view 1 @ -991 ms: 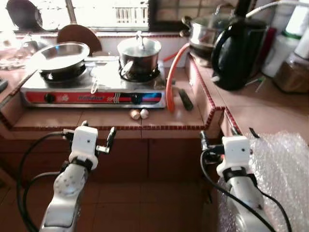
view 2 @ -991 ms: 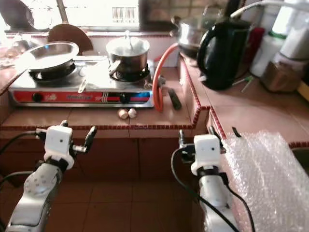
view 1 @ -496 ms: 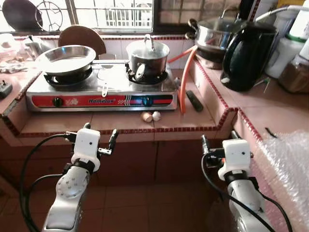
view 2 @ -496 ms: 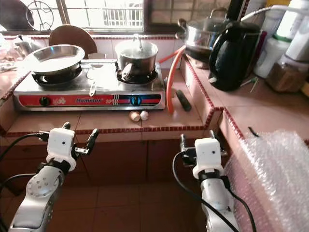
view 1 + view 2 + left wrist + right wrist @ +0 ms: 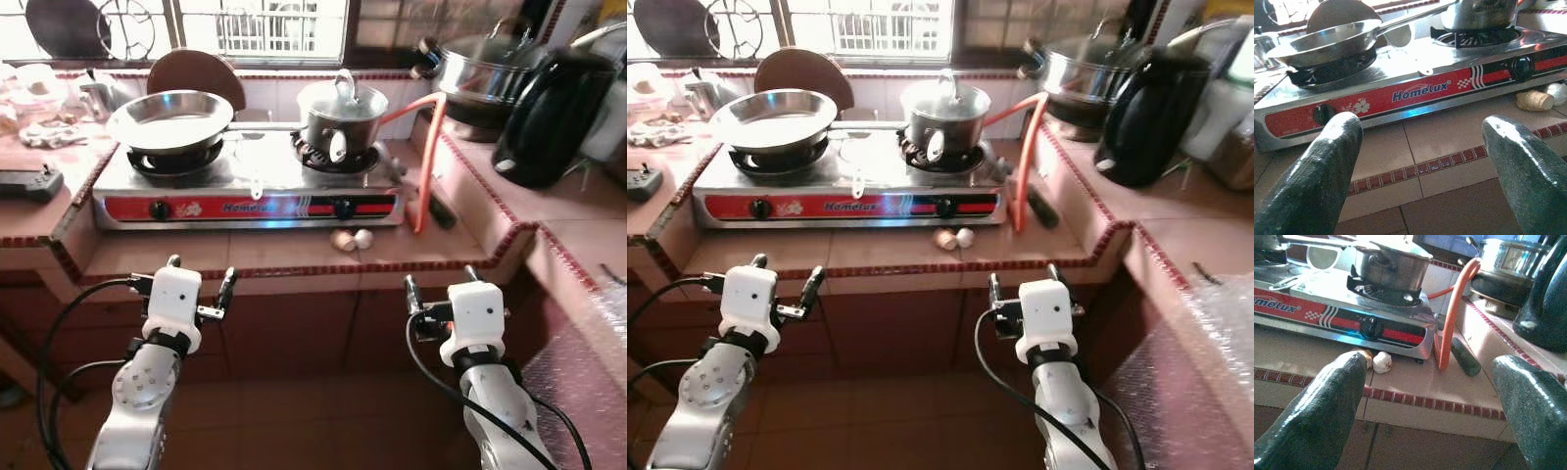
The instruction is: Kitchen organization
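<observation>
Head camera, left eye: a two-burner gas stove (image 5: 250, 186) sits on the tiled table (image 5: 245, 255), carrying one steel frying pan (image 5: 171, 117) on its left burner and one lidded pot (image 5: 341, 108) on its right. Two pale garlic bulbs (image 5: 351, 239) lie touching each other on the tiles just in front of the stove, beside an orange gas hose (image 5: 423, 147). The left gripper (image 5: 201, 284) and right gripper (image 5: 439, 286) are in front of the table edge, jaws spread and holding nothing; the bulbs lie between the two, well beyond the fingertips.

Right eye: one black kettle (image 5: 1146, 113) stands on the raised ledge at right, with a second, larger steel pot (image 5: 1078, 73) behind it.

Left wrist: the fingers (image 5: 1317, 171) stand wide apart, framing the stove's red front panel; two control knobs show.

Right wrist: the open fingers (image 5: 1317, 406) frame the two bulbs, which lie near the left-hand finger, apart from it.
</observation>
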Available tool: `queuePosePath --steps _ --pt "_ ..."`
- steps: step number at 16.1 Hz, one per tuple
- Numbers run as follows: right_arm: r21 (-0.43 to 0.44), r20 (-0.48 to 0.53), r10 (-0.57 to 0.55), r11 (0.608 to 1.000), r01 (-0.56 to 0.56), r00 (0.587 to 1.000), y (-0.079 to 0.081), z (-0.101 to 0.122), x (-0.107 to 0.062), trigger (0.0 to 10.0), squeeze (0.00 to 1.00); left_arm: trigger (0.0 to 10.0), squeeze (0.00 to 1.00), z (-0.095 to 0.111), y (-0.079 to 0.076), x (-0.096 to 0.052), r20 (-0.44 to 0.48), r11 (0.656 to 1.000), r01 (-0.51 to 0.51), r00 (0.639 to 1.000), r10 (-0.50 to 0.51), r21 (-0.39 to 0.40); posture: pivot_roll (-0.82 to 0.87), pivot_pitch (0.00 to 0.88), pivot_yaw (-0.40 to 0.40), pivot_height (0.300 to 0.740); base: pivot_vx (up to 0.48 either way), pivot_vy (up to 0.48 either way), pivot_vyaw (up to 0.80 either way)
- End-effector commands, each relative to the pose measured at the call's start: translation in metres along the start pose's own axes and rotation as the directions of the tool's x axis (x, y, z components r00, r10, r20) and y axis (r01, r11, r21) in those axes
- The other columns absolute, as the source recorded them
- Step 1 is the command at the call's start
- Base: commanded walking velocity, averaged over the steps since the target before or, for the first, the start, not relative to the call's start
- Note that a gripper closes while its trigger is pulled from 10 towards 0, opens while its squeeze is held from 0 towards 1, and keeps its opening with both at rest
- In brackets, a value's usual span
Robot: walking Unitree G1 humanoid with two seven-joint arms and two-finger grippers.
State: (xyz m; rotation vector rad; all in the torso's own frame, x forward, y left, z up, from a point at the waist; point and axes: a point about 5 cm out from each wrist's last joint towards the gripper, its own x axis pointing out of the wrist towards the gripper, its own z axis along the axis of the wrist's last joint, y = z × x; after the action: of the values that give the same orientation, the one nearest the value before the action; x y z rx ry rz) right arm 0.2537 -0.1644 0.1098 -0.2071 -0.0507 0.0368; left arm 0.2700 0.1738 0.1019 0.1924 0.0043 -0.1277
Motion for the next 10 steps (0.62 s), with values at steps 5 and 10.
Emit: queuePosePath --steps 5,10 --pt "0.003 -0.037 -0.004 1.0 0.004 0.999 -0.002 -0.01 -0.001 10.0 0.0 10.0 0.0 -0.013 -0.002 -0.004 -0.042 1.0 0.006 0.999 -0.005 0.016 0.17 0.0 -0.056 0.74 0.0 0.48 0.0" --pt "-0.002 -0.065 0.005 1.0 -0.005 0.998 -0.001 -0.02 -0.002 10.0 0.0 10.0 0.0 -0.019 -0.001 -0.007 -0.058 1.0 0.003 0.998 -0.001 0.028 0.18 0.0 -0.059 0.74 0.0 0.395 0.0"
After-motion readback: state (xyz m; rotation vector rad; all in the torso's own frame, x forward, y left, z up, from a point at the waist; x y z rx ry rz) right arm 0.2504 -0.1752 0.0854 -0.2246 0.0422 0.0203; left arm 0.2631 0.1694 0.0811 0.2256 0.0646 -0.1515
